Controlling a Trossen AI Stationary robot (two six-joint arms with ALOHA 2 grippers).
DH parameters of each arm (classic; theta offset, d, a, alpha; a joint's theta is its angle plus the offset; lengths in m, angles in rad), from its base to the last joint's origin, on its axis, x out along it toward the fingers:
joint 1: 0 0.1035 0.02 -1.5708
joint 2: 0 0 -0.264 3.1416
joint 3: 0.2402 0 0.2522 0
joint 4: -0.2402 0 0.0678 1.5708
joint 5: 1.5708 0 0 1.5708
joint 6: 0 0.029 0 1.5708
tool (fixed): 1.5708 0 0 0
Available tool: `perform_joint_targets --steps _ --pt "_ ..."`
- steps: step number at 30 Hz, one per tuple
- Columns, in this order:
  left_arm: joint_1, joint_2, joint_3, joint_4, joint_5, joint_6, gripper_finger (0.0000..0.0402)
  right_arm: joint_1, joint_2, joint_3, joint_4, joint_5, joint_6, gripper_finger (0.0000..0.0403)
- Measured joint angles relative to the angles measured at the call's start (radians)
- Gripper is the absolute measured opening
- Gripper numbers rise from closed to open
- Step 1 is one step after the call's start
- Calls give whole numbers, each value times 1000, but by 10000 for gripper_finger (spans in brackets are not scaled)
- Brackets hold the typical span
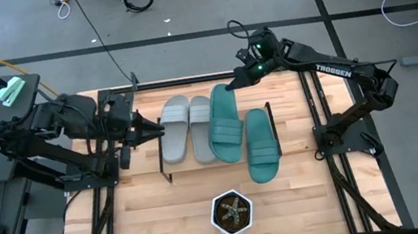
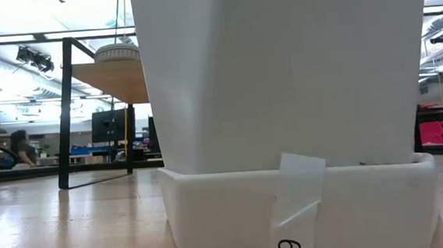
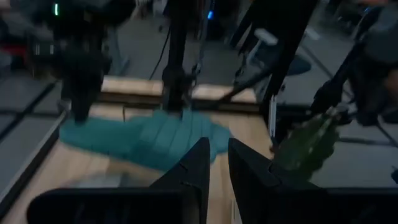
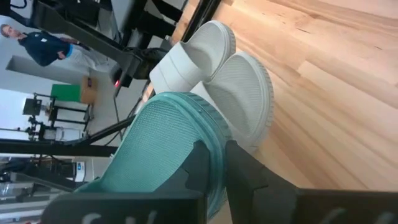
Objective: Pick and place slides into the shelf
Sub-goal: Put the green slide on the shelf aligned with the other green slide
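Note:
Two light grey slides (image 1: pixel 186 128) lie side by side on the shelf (image 1: pixel 270 112), whose black frame legs (image 2: pixel 64 111) and wooden top show in the low view. One teal slide (image 1: pixel 223 119) lies beside them, overlapping the right grey slide (image 4: pixel 245 93). The second teal slide (image 1: pixel 262 146) lies to its right. My right gripper (image 1: pixel 231 87) is at the first teal slide's far end, shut on it. My left gripper (image 1: pixel 157 128), fingers close together, points at the left grey slide from the table's left and holds nothing. My right gripper pinches the teal slide's heel rim (image 4: pixel 208 134) between its two fingers. It comes from the right, slanting down across the slide's width. The slide's toe end (image 1: pixel 230 151) lies toward the near edge on the shelf, and its side leans over the grey slide.
A hexagonal white pot with a plant (image 1: pixel 232 214) stands near the table's near edge and fills most of the low view (image 2: pixel 282 96). Bare wooden tabletop (image 1: pixel 149 216) lies left and right of the pot. A desk with a keyboard stands off the table's left.

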Motion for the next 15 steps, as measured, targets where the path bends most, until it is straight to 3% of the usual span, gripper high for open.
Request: perform_joint_targets --steps 9,15 --pt "0 31 2 -166 -118 -52 64 0 0 0 0 15 -3 32" --pt "0 85 0 -256 -123 -84 64 0 -1 0 -29 15 -1 32"
